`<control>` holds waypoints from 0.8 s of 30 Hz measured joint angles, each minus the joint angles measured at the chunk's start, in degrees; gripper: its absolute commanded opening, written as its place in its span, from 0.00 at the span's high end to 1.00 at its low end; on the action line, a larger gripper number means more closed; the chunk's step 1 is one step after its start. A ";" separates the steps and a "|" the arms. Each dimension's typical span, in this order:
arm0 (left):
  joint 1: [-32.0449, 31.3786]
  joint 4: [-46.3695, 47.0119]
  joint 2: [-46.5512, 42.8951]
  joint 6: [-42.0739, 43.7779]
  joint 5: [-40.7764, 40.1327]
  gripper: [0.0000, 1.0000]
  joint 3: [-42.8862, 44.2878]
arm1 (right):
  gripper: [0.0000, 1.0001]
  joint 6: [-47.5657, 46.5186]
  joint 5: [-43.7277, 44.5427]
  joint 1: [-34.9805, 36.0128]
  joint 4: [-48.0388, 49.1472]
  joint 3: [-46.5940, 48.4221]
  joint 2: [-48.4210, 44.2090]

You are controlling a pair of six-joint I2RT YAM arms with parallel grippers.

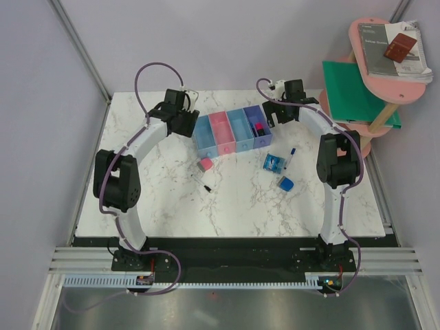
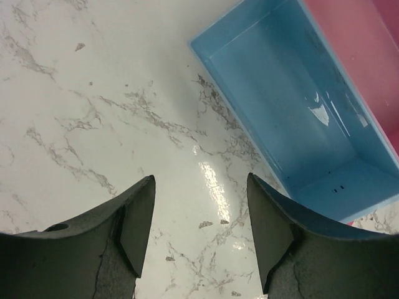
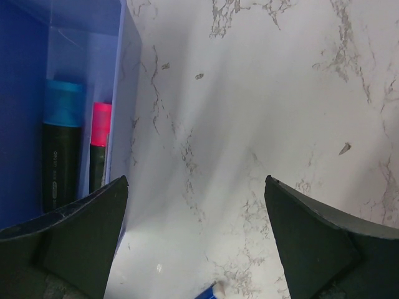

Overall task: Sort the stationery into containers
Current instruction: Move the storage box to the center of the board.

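Found the left gripper parted to a middling width, gripping nothing, hung over the marble table just off the left end of the row of bins. Saw that row's end light-blue bin ahead and to the right of the left fingers, apart from them.

Found the right gripper spread wide, also gripping nothing, hung over the marble just off the right end of the same row. Made out the purple-blue bin to the left of it, with a blue-capped black marker and a pink-tipped black marker lying side by side inside, well clear of the fingers.

Located the other stationery on the table in front of the row, toward the arm bases. Placed the pink-grey eraser just in front of the row's left end and the thin black pen a little nearer. Placed a blue block and the blue-capped white marker just beside each other in front of the right end, with a second blue block nearer again. Caught the white marker's blue end at the bottom edge of the right wrist view, between the fingers but untouched.
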 measured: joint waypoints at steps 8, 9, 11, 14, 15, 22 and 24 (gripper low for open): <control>-0.02 -0.07 6.80 -0.02 -0.09 0.34 2.23 | 0.02 -0.04 0.59 0.07 1.66 -1.84 0.15; -0.02 -0.07 7.26 -0.02 -0.28 0.34 2.40 | 0.02 -0.07 0.79 0.04 1.97 -2.32 0.15; -0.02 -0.07 7.85 -0.02 -0.57 0.34 2.51 | 0.02 -0.11 0.98 0.00 2.49 -3.65 0.13; 0.00 -0.04 8.26 0.00 -1.11 0.34 2.78 | 0.02 -0.20 1.25 0.00 2.80 -5.46 -0.09; 0.00 -0.07 8.35 0.00 -1.18 0.35 2.84 | 0.02 -0.22 1.31 0.00 2.89 -5.97 -0.20; 0.35 -0.04 11.50 0.00 -1.88 0.35 5.49 | 0.02 -0.07 1.36 0.26 4.48 -10.34 -3.21; 0.52 -0.07 12.44 0.00 -1.99 0.35 6.03 | 0.02 -0.09 1.51 0.48 5.14 -11.54 -4.26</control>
